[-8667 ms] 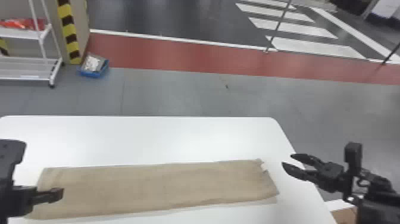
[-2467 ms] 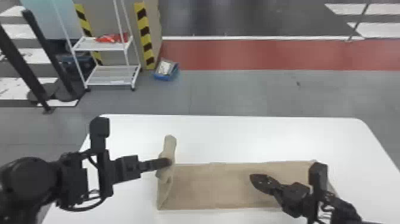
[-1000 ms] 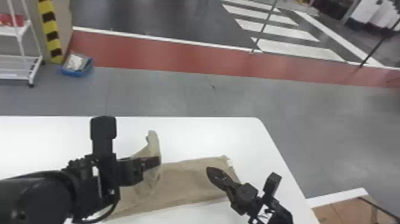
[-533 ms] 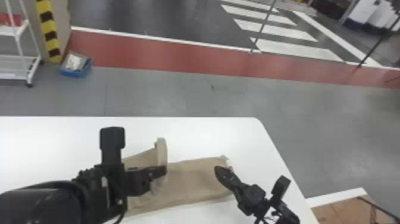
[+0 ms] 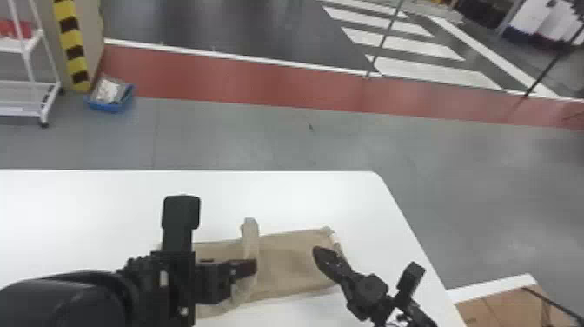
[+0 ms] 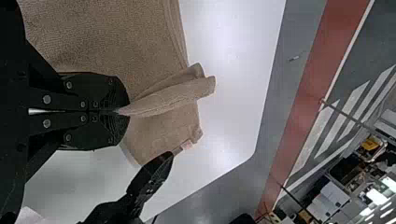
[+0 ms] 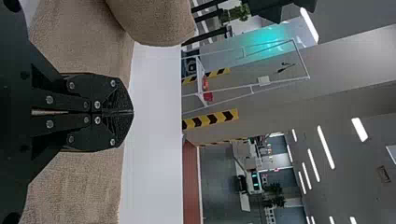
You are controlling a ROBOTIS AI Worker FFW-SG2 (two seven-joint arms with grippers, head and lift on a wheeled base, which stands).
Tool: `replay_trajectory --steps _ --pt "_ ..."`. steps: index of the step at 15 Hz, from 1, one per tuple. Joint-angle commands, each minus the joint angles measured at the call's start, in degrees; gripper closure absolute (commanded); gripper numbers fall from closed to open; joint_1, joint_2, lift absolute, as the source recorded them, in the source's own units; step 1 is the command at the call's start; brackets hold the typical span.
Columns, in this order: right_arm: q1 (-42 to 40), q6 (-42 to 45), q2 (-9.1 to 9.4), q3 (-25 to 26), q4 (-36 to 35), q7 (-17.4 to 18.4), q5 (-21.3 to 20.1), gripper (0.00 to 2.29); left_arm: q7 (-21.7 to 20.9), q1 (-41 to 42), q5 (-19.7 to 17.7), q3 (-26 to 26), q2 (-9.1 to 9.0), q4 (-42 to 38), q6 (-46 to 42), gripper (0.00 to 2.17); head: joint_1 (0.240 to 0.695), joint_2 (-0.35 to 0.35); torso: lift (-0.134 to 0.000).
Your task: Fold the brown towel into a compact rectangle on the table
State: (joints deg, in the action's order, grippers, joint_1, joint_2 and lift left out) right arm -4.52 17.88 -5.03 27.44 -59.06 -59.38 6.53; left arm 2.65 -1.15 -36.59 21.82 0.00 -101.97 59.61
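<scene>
Left black two-fingered gripper (image 5: 253, 267) points rightward, pinching brown fabric towel's (image 5: 287, 265) raised fold; right black gripper (image 5: 318, 253), jaws together, slants over towel.

Yellow-and-black stripes on the post (image 5: 72, 45).

Head view: flat white table (image 5: 108, 204), rounded corner at two o'clock. Oblong brown cloth towel (image 5: 289, 265) on it toward five o'clock, one fold raised.
</scene>
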Motion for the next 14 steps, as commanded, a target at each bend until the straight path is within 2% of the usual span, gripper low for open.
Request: replay_trajectory --steps 1,6,9,14 --pt "-0.1 0.6 -0.25 0.5 0.0 -0.1 0.2 1.29 1.0 -0.2 0.0 0.9 -0.15 0.3 -2.9 1.79 0.695 -0.35 0.0" --pt "0.2 0.8 -1.21 0.5 1.0 -0.6 1.2 1.29 2.8 -0.6 0.6 4.9 -0.15 0.6 -7.8 1.79 0.695 -0.35 0.0" --pt "0.3 1.5 -1.21 0.5 1.5 -0.6 1.4 1.29 2.8 -1.8 1.7 7.3 -0.15 5.1 -9.2 1.79 0.695 -0.35 0.0" --pt "0.7 1.5 -0.95 0.3 1.5 -0.6 1.4 1.29 3.2 -3.3 2.4 11.1 -0.15 13.9 -24.1 1.79 0.695 -0.35 0.0"
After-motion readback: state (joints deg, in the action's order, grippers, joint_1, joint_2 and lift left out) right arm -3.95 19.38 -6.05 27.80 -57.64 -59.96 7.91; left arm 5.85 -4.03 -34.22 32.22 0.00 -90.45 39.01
